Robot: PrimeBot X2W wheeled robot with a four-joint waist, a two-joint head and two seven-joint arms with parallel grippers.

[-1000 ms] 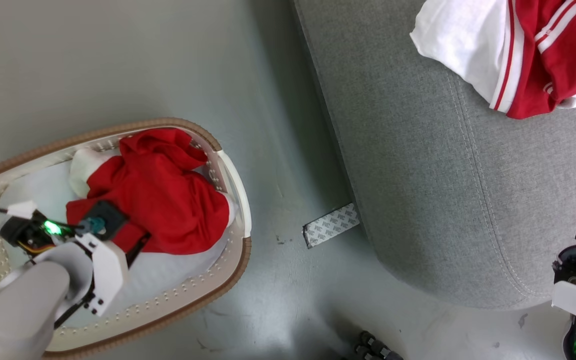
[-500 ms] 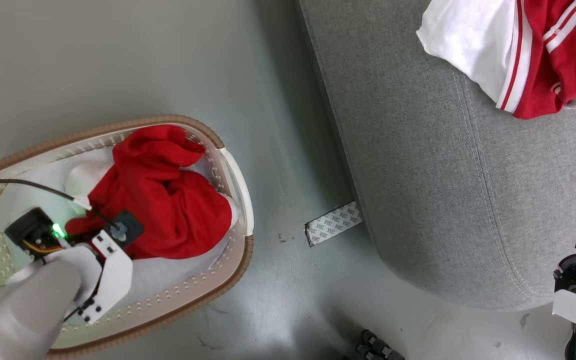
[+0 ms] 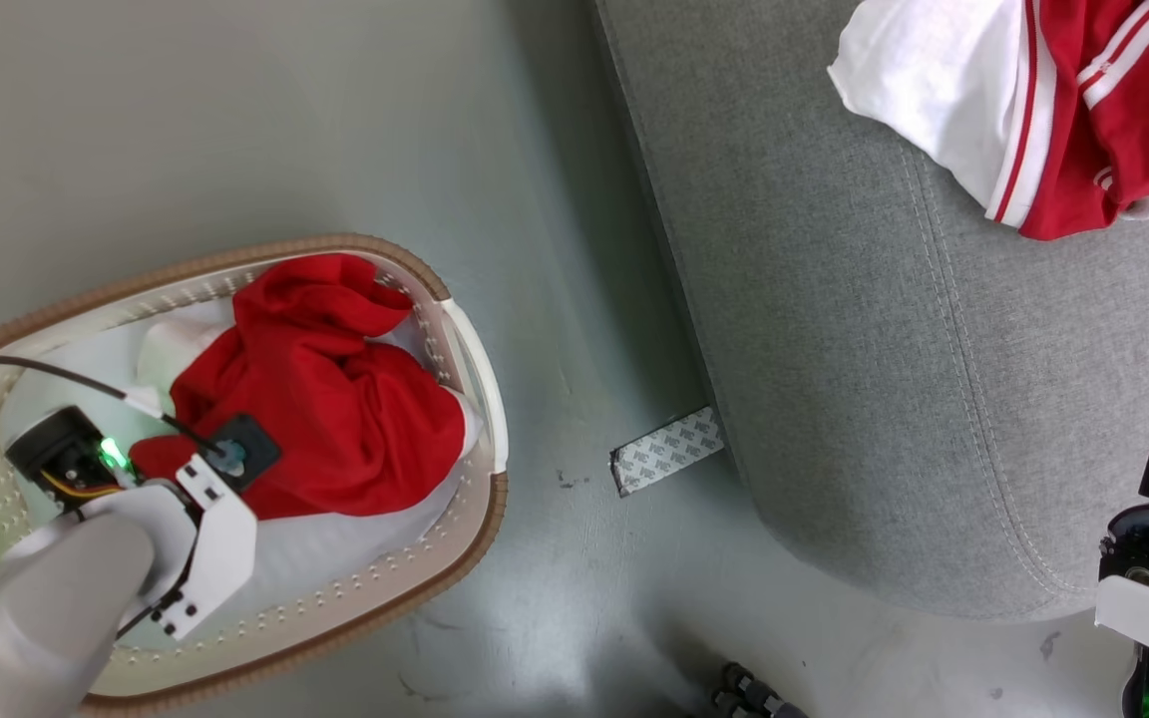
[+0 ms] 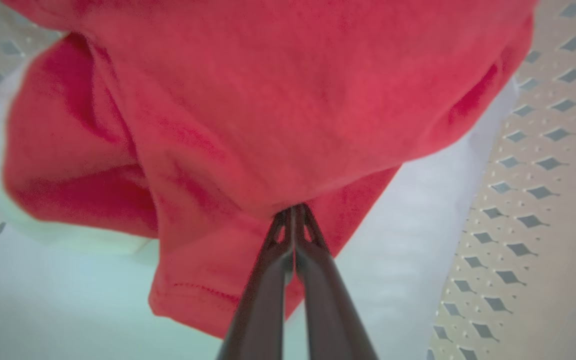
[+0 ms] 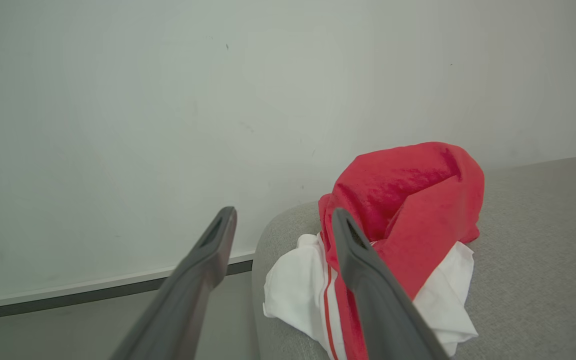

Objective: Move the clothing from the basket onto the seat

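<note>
Clothing — bright red, crumpled mound in basket, left jaws pinching fold

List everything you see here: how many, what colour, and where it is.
red garment: one, bright red, bunched in the basket
striped garment: one, red with white panels, on the sofa
basket: one, white with brown rim, on the floor
white pad: one, white, under the red garment
sofa: one, grey, right of the basket
patterned strip: one, grey-white, on the floor at the sofa's base
left gripper: one, dark, shut on the red garment
right gripper: one, dark, open, empty
</note>
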